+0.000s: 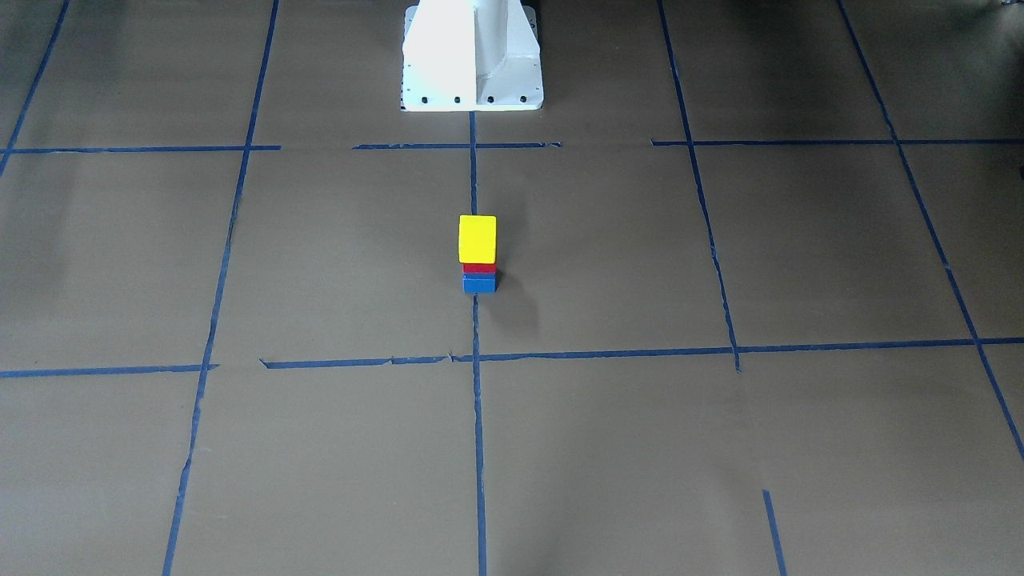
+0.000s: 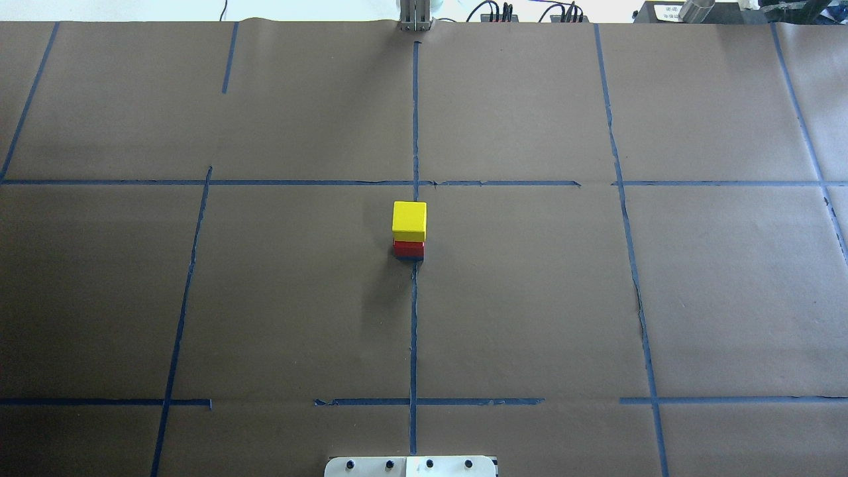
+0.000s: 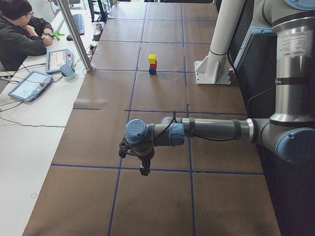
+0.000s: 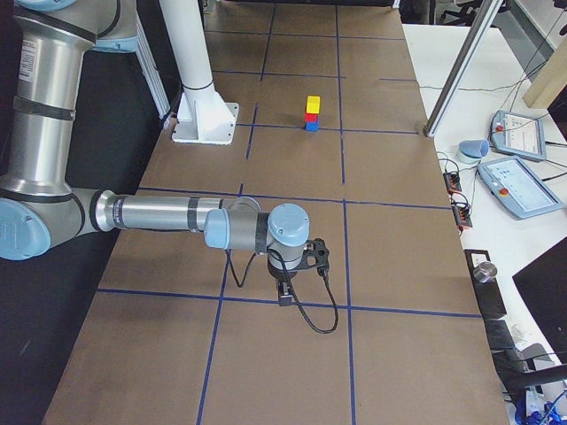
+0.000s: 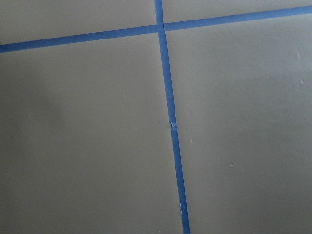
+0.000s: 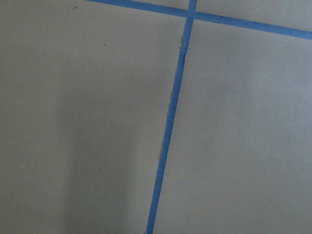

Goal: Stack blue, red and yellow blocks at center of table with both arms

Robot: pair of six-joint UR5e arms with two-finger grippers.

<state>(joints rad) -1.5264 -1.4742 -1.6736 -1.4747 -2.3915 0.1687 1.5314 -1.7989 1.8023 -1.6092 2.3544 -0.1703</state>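
A: Left end of the table (image 1: 720, 448) first. The left gripper (image 3: 142, 166) hangs low over bare paper and points down. What's the claw doing?

B: It's empty, but I cannot tell whether it's open or closed. It shows only from the side, and its wrist camera sees nothing but tape lines. The same goes for the right gripper (image 4: 285, 292), low over the right end. A black cable (image 4: 323, 317) loops under it, close to the paper.

A: Blocks?

B: At the table centre, on the middle tape line and well apart from both grippers. Blue (image 1: 479, 284) is on the table, red (image 1: 479, 268) on top of it, and yellow (image 1: 478, 238) on top of that. The sides look roughly flush, but a small offset is too fine to judge.

A: So the stack reads as done.

B: I'd say so. Nothing is touching it.

A: Risks from here?

B: It's a three-high column on a narrow base, so a light sideways touch would tip it. The likeliest cause is an arm swinging low across the centre. The trailing cable could also catch it, or a knock to the table could shake yellow off first.

A: Beyond the stack?

B: The white pedestal (image 1: 472, 56) at the robot's edge. Past the far edge, a person (image 3: 19, 37) sits at a desk.
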